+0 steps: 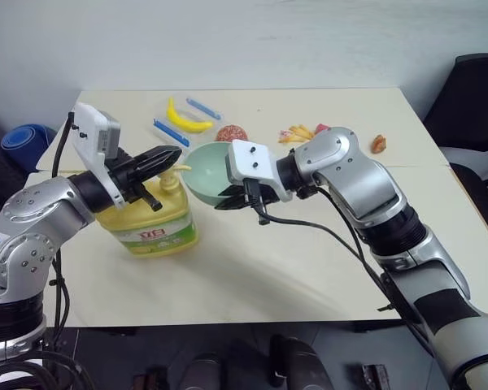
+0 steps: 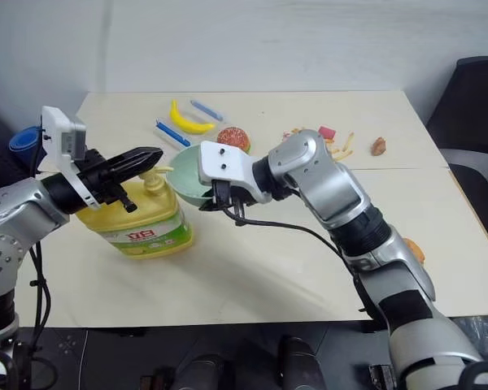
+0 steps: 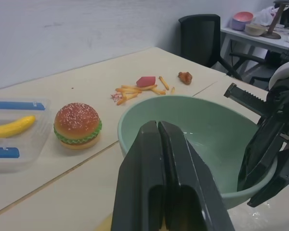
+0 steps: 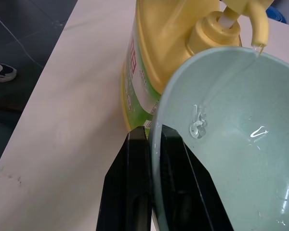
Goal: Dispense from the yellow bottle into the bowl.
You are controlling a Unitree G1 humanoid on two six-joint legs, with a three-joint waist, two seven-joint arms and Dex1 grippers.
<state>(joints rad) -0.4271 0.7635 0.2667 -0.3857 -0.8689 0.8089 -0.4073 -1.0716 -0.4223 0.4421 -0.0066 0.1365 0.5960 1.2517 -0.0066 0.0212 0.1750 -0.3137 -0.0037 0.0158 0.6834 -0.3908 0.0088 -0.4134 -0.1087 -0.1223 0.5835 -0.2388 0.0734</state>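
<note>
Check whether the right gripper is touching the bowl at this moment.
Touching. In the right wrist view the right gripper has one black finger on each side of the bowl rim, clamped on it with no gap.

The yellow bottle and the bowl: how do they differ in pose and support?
The yellow bottle stands upright on the table; the bowl is lifted and tilted, its rim clamped by the right gripper. The bottle is taller; the bowl is open and wet inside. Both are smooth.

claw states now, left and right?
Left claw: closed, empty, fingers together above the yellow bottle's pump.
Right claw: closed on the bowl's rim, holding it tilted by the spout.
</note>
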